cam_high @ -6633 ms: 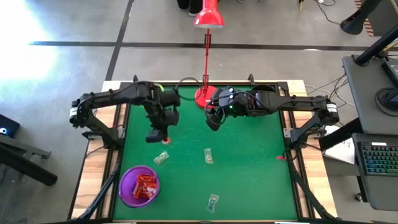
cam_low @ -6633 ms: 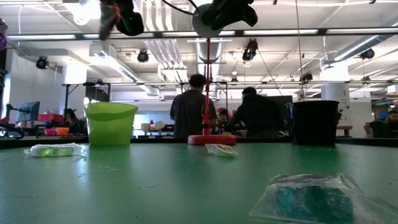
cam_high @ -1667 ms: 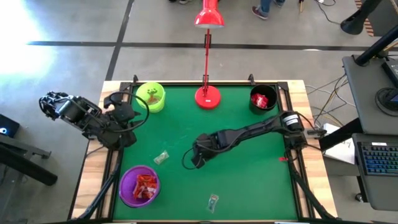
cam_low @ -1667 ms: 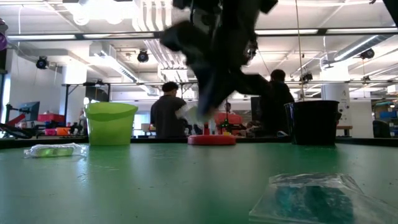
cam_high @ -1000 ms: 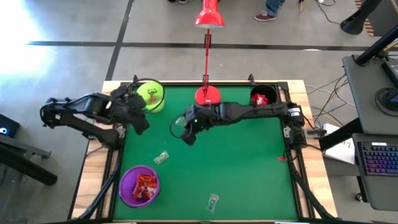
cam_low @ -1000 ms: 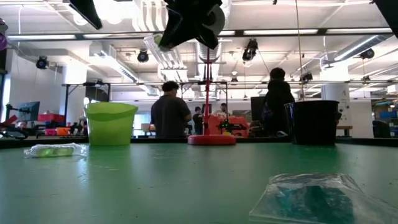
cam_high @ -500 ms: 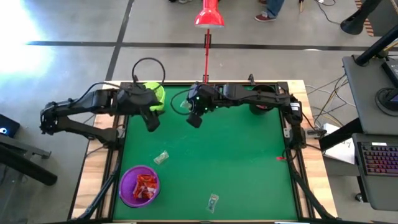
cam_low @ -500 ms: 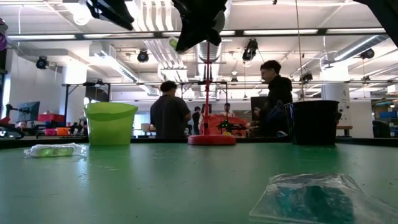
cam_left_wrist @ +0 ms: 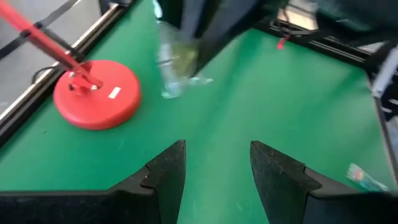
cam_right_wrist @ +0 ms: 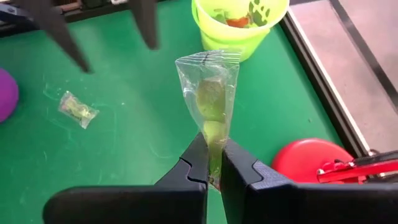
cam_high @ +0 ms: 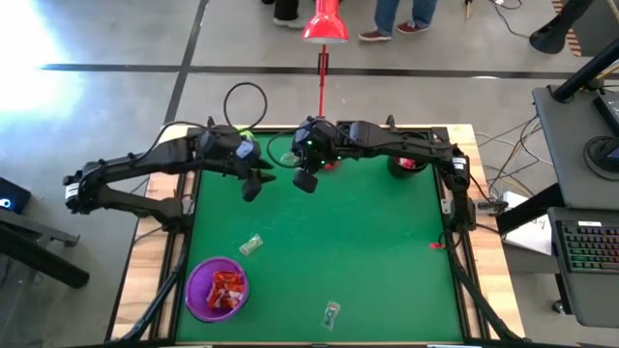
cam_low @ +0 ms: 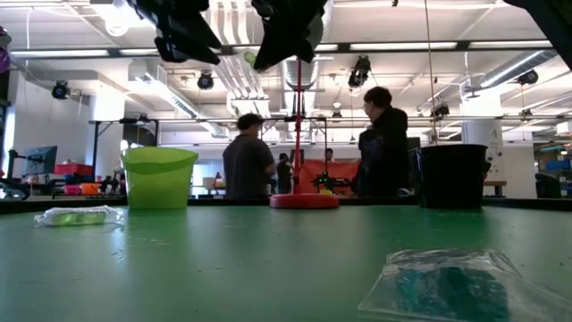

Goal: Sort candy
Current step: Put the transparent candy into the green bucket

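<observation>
Now the right gripper (cam_right_wrist: 212, 163) is pinching a clear greenish candy (cam_right_wrist: 210, 106); carrying it squarely over the lime-green cup (cam_right_wrist: 239, 25), upper middle, looks wise. Left gripper (cam_left_wrist: 214, 165) is gaping, empty.

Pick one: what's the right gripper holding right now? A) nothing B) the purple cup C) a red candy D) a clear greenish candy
D: in the right wrist view the right gripper is shut on a clear greenish candy, held above the green table near the lime-green cup.
</observation>
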You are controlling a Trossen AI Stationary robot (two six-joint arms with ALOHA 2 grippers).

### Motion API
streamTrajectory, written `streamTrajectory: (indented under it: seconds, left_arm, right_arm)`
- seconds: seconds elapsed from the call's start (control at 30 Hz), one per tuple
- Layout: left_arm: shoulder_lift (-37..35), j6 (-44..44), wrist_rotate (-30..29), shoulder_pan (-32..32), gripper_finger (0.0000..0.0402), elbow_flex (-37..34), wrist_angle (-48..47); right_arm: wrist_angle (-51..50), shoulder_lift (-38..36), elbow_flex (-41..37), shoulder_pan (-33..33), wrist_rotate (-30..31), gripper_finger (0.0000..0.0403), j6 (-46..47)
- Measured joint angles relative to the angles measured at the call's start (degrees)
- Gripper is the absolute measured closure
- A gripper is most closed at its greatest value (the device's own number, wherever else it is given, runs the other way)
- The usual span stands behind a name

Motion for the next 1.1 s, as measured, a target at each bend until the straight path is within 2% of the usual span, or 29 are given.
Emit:
streamTrajectory:
  seconds: [0.1, 0.27, 0.67, 0.9, 1.1]
  left_arm:
    - [1.39, -0.06, -0.01, 0.96, 0.024, -0.18, 1.23]
    - [3.45, -0.49, 0.69, 1.3, 0.024, 0.95, 3.68]
    - [9.55, 0.85, 0.55, 1.3, 0.024, 8.03, 2.61]
    - [10.44, 3.14, -4.61, 1.41, 0.0245, 9.21, 0.01]
    - [10.29, 4.12, -6.28, 1.45, 0.0279, 8.87, 1.42]
  right_arm:
    - [0.24, 0.0, 0.56, 0.0, -0.11, 0.0394, -0.62]
    - [2.61, -0.02, 0.62, 0.02, -3.93, 0.0394, -0.59]
    - [2.09, -0.04, 0.62, 0.44, -4.35, 0.0394, -0.55]
    - [1.73, -0.54, 0.62, 0.44, -4.31, 0.0394, -0.55]
    - [1.66, -0.98, 0.62, 0.42, -4.27, 0.0394, -0.55]
